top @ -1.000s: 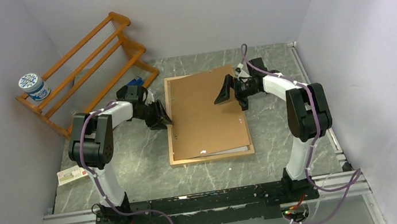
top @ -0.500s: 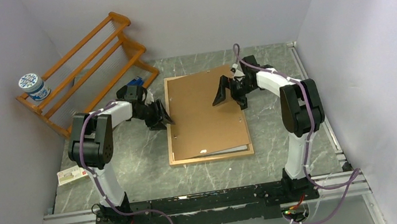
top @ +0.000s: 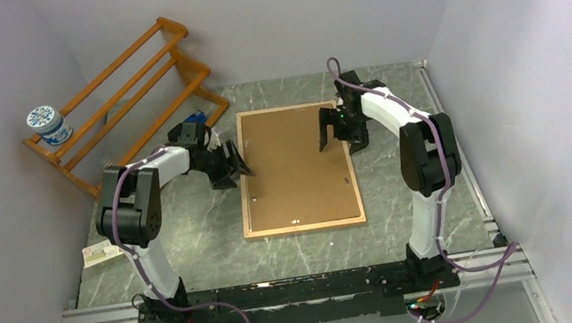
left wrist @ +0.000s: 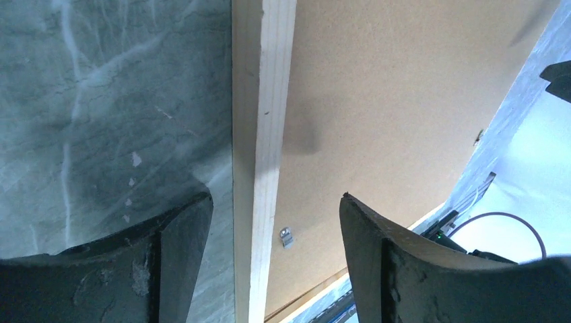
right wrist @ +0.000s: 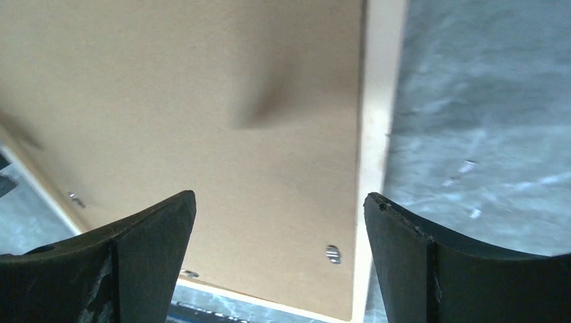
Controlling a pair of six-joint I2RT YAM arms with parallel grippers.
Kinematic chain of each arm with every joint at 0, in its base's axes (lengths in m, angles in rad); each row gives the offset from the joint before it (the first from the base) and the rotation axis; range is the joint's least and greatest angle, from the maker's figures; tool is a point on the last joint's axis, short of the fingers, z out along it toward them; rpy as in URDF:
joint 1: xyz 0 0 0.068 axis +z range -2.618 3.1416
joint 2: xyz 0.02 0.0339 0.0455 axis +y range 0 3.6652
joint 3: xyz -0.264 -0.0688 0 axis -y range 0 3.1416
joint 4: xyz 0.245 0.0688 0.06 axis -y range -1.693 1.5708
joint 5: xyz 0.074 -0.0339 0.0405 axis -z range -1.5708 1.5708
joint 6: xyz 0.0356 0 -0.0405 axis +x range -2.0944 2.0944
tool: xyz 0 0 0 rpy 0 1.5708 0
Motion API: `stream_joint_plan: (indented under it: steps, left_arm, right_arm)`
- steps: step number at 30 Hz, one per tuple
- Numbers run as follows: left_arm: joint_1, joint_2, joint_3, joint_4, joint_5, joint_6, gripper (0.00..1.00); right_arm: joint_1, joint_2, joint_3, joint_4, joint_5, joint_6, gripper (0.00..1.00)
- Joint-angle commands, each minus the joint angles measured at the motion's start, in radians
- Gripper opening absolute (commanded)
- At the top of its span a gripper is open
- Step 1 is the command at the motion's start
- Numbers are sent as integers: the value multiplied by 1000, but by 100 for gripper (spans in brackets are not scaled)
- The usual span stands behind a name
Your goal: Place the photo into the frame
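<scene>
The frame (top: 304, 227) lies flat in the middle of the table, its thin light-wood border (left wrist: 266, 134) (right wrist: 374, 134) around a brown backing board (top: 296, 164) (left wrist: 390, 101) (right wrist: 202, 101) that sits square inside it. The photo is hidden; no white sheet shows. My left gripper (top: 233, 165) (left wrist: 276, 198) hovers open over the frame's left border, one finger on each side of it, gripping nothing. My right gripper (top: 331, 126) (right wrist: 279, 195) hangs open above the frame's far right part, nothing between its fingers.
An orange-brown slatted rack (top: 123, 91) leans at the back left with a blue-and-white jar (top: 48, 124) on it. A small card (top: 103, 252) lies near the left arm's base. Small metal clips (left wrist: 287, 236) (right wrist: 332, 254) sit at the board's edges. Walls close in on three sides.
The backing board, askew with a white strip showing at its near edge, now lies flat and square in the frame. The right gripper went down and moved right. The left jaws opened wider.
</scene>
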Motion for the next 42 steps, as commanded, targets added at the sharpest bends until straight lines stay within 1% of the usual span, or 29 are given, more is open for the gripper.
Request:
stream_joint_plan:
  steps: [1,10,19,25,31,34,36,42]
  left_arm:
    - [5,-27,-29,-42,-97,8,77]
    - [8,-54,-37,-51,-112,10,81]
    - [12,-87,-50,-67,-130,3,83]
    - [17,-120,-73,-60,-132,-4,84]
    - [17,-134,-94,-16,-99,-11,85]
    - [17,-124,-78,-16,-87,-6,84]
    - [17,-114,-63,-23,-85,2,83]
    - [19,-76,-27,-36,-78,17,82]
  right_arm:
    - [-1,-7,48,-76,178,-25,99]
    - [-7,-50,37,-76,311,-38,99]
    - [-41,-139,-37,-17,443,-11,99]
    - [-63,-221,-105,69,438,37,99]
    - [-99,-258,-148,105,408,78,99]
    - [-109,-270,-173,117,370,85,93]
    - [-110,-280,-199,135,335,89,87]
    - [-110,-294,-278,215,141,97,66]
